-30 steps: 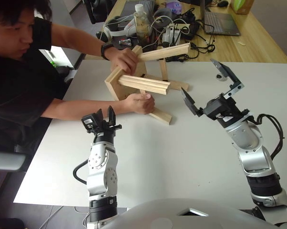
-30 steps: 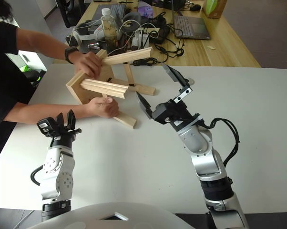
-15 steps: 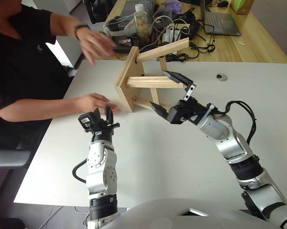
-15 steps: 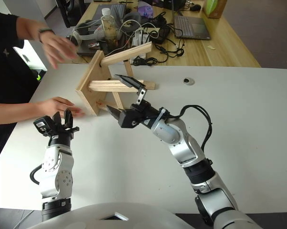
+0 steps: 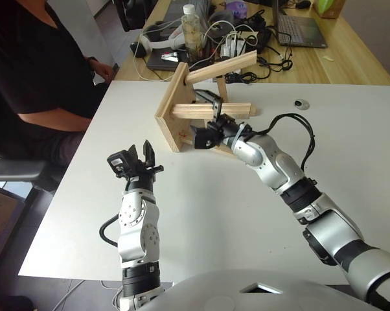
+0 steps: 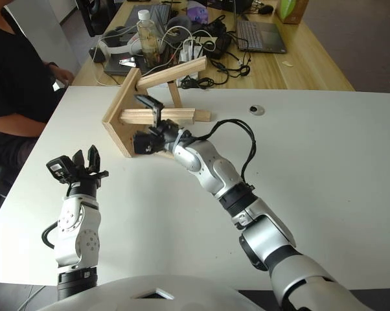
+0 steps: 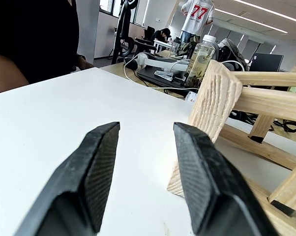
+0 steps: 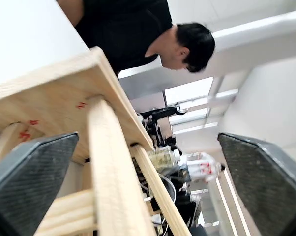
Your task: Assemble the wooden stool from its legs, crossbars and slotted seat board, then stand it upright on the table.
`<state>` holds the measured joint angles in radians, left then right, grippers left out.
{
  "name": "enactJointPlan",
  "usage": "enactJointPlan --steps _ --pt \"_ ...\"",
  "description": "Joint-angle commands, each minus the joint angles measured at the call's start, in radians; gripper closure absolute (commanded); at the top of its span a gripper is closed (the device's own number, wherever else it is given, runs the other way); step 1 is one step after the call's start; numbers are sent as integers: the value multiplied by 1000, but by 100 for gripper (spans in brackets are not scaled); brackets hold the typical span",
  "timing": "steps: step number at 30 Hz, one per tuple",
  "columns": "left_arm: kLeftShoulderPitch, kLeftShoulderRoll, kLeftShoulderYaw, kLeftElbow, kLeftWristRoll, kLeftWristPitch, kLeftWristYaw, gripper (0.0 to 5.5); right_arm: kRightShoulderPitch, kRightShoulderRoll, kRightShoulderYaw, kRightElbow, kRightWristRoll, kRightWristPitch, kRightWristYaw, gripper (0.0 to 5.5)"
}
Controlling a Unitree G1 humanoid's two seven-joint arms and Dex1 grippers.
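The stool (image 5: 188, 110) lay on its side on the table (image 5: 201, 220), its seat board (image 5: 169, 123) on edge. It looked light and stiff (joints possibly loose), best held by a leg (image 5: 237, 108) close to the board. The right gripper (image 5: 206, 120) straddled that leg, fingers spread, clamping nothing. The left gripper (image 5: 140, 155) hung near the board, spread and empty.

Stool (image 5: 175, 116) lies on its side, far centre-left on the table (image 5: 247, 214), seat board facing left and legs pointing right. Right gripper (image 5: 206, 120) sits among the legs, spread wide about a leg, with wooden rails close on both sides. Left gripper (image 5: 141, 153) is at near left, fingers apart, with bare tabletop between it and the seat board. Small round disc (image 5: 302, 103) lies far right. Bottle (image 5: 192, 29) and cables (image 5: 240, 39) crowd the far edge.
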<state>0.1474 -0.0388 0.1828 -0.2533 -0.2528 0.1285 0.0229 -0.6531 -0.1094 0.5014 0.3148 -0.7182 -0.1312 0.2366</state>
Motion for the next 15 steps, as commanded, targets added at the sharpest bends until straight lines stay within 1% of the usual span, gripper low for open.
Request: enactJointPlan --steps 1,4,7,9,15 --pt "11 -1 0 -9 -2 15 4 347 -39 -28 -54 -38 88 72 128 15" --pt "11 -4 -1 -11 -1 14 8 347 -20 -79 -45 -68 147 71 257 15" --pt "17 -8 -2 -14 -1 11 10 347 -2 -121 -44 -95 176 72 323 15" --pt "18 -8 -2 -13 -1 9 10 347 -9 -147 -45 -76 164 58 313 15" --pt "12 -6 -2 -9 1 8 9 347 -80 -219 -92 49 137 -1 197 15"
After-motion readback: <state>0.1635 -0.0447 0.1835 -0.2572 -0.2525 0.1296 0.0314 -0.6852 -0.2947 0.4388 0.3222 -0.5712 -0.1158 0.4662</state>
